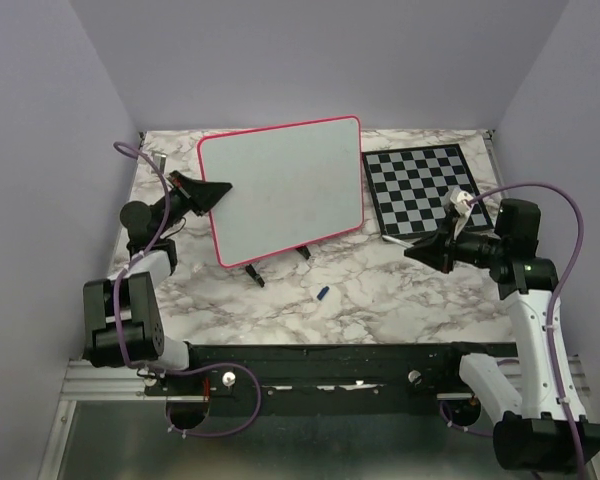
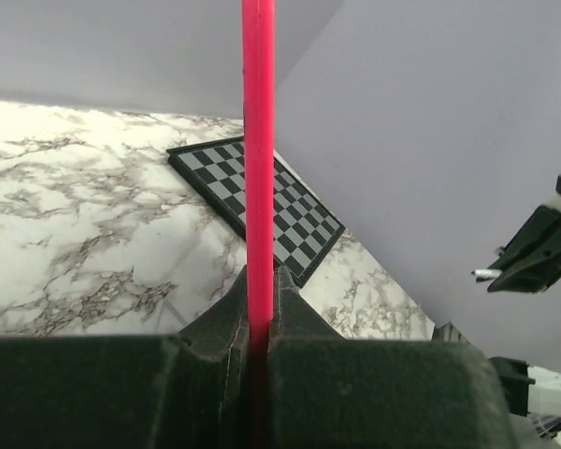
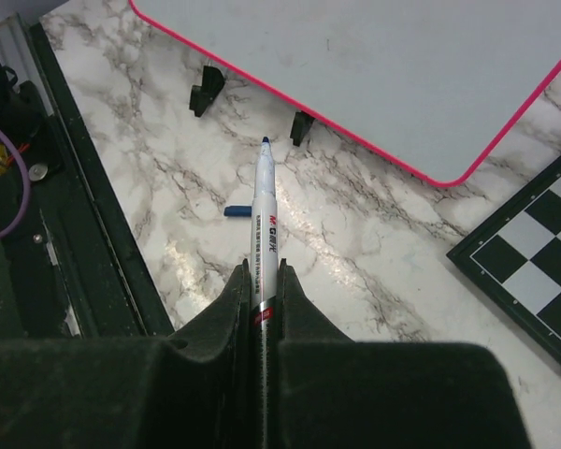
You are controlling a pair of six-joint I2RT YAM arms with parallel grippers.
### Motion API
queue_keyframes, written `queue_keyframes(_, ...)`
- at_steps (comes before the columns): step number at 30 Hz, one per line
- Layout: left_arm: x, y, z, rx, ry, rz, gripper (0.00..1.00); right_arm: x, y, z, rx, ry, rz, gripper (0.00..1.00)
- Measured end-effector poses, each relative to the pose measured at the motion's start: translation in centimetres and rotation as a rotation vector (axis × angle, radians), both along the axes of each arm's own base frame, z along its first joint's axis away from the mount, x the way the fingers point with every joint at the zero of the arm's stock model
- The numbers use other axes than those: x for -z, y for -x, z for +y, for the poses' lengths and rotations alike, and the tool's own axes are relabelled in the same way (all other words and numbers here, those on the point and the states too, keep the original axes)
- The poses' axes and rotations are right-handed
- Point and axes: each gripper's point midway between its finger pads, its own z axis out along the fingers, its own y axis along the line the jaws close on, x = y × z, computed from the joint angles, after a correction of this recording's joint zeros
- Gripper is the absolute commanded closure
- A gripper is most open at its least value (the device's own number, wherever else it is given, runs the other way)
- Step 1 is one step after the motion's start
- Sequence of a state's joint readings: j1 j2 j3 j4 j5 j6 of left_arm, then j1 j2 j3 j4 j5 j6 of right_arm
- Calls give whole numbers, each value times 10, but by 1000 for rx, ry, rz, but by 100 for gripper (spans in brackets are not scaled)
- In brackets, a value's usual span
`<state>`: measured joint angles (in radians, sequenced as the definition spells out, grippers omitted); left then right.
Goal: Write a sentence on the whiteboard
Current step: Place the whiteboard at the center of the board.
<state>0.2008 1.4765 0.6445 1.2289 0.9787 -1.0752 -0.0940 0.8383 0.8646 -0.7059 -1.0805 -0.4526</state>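
Note:
The whiteboard [image 1: 280, 185], white with a pink-red rim, is held tilted above the marble table. Its face is blank in the top and right wrist views; no sentence shows on it. My left gripper [image 1: 215, 190] is shut on the board's left edge, and the left wrist view has the red rim [image 2: 258, 140] running up between the jaws of that gripper [image 2: 259, 281]. My right gripper [image 1: 415, 250] hovers right of the board, shut on a white marker [image 3: 265, 206]. The marker's bare blue tip points toward the whiteboard's [image 3: 402, 65] lower edge, short of it.
A blue marker cap [image 1: 322, 293] lies on the table below the board, also in the right wrist view [image 3: 236, 210]. A grey-and-black chessboard [image 1: 425, 185] lies flat at the right. Small black clips [image 1: 252, 272] show from under the board's lower edge. Purple walls enclose the table.

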Motion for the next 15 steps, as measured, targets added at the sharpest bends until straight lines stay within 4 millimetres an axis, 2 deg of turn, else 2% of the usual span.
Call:
queue_keyframes(4, -8, 20, -17, 17, -23, -61, 100, -22, -1, 0, -13, 10, -40, 99)
queue_keyframes(7, 0, 34, -34, 46, -15, -46, 100, -31, 0, 0, -20, 12, -57, 100)
queue_keyframes(11, 20, 53, -53, 104, 7, 26, 100, -30, 5, 1, -25, 7, -40, 99)
queue_keyframes(15, 26, 67, -72, 137, 22, 45, 100, -28, 8, 3, -31, 0, -29, 99)
